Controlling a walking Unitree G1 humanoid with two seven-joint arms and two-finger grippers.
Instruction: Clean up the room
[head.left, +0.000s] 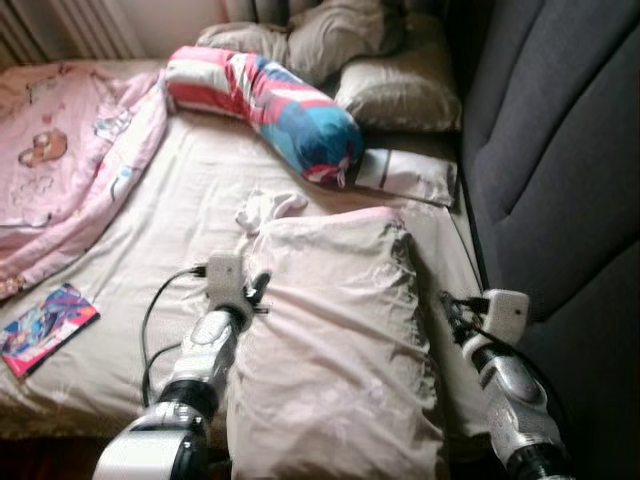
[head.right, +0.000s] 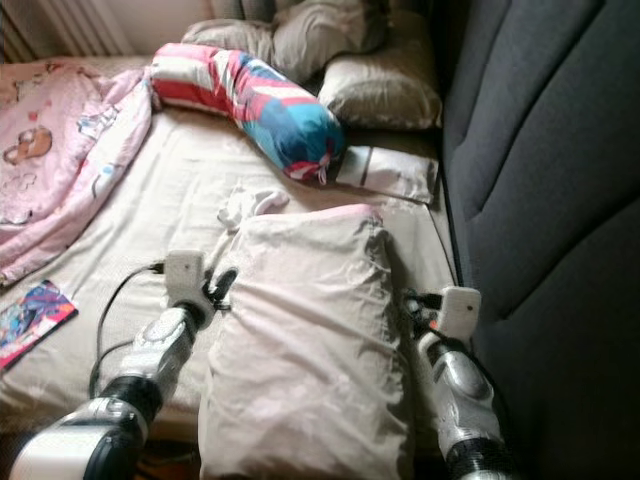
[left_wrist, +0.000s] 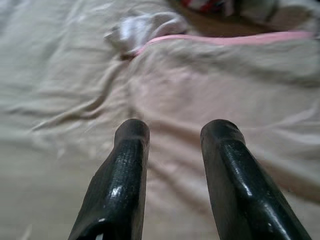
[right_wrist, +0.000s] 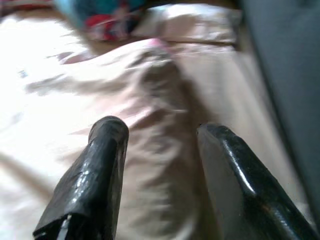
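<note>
Both tools flank the pillow (head.left: 335, 340) on bed (head.left: 190, 190).
L tool (head.left: 258, 290) & R tool (head.left: 452, 312) spread, gripping nothing; pillow looks soft, light; pinch its side edges.

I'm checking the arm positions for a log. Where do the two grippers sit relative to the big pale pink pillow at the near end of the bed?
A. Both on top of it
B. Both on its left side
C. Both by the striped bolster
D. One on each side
D: the left gripper is at the left edge of the pale pink pillow and the right gripper at its right edge, both open.
</note>
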